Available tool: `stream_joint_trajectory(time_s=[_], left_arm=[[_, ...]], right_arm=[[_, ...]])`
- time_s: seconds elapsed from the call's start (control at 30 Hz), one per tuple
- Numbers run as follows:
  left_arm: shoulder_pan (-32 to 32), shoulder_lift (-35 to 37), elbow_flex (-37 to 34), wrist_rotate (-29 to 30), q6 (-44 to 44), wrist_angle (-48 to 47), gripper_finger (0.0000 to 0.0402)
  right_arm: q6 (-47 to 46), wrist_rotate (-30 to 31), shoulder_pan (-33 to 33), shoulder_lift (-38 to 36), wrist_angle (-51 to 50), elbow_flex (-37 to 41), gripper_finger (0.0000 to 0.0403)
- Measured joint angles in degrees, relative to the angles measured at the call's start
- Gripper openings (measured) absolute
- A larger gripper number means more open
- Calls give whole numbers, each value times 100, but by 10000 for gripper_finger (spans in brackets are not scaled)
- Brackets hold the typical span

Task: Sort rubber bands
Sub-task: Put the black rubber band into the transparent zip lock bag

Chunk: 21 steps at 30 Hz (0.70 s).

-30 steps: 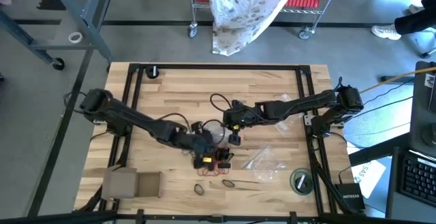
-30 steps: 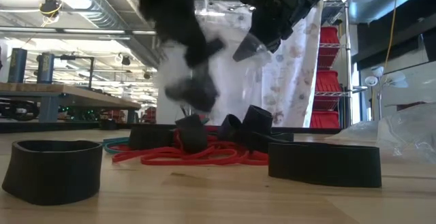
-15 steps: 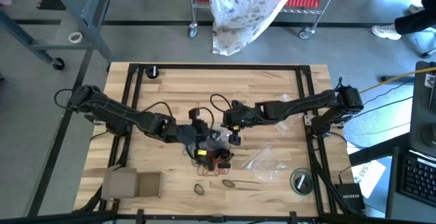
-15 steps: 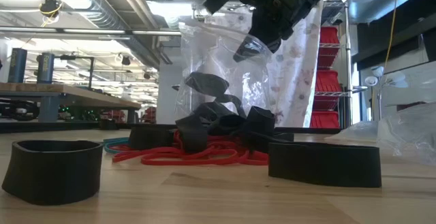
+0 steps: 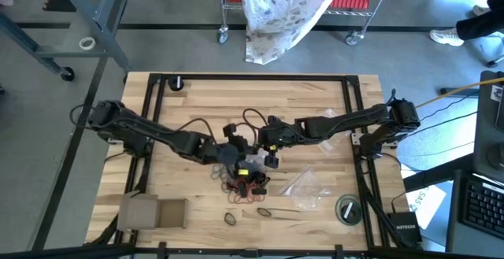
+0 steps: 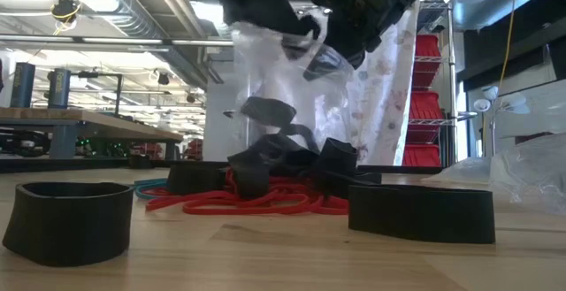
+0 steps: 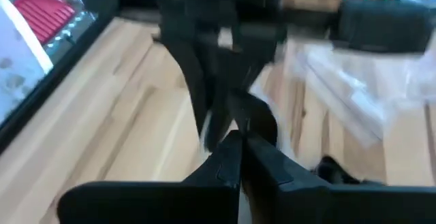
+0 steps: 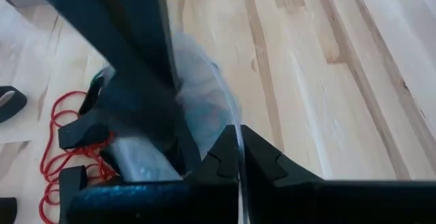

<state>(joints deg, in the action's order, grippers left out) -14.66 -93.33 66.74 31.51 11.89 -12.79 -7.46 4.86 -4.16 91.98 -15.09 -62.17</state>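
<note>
Nearest the front edge of the table [image 5: 315, 94], two wide dark rubber bands [image 6: 69, 220] stand on edge in the low view. Behind them lies a tangle of red bands [image 6: 248, 201] with more dark loops heaped on it, near the table's middle. Above the heap hangs a clear plastic bag [image 6: 292, 105]. The right gripper [image 8: 238, 157] is closed on the bag's edge. The left gripper [image 7: 238, 159] is closed too; motion blur hides what it pinches.
</note>
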Motion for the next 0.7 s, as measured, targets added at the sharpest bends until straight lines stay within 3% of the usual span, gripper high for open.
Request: stream_joint_trajectory(time_s=[0.2,0.37,0.53,0.7], left_arm=[[67,-3,1,-37,356,-554,3],[199,-2,2,-551,527,-790,9],[380,23,313,-1253,535,-1096,66],[466,23,971,-1470,431,-2253,134]], right_arm=[[-7,0,0,0,-32,0,1],[-12,0,0,0,-24,0,1],[-15,0,0,0,-11,0,1],[2,0,1,0,-13,0,1]])
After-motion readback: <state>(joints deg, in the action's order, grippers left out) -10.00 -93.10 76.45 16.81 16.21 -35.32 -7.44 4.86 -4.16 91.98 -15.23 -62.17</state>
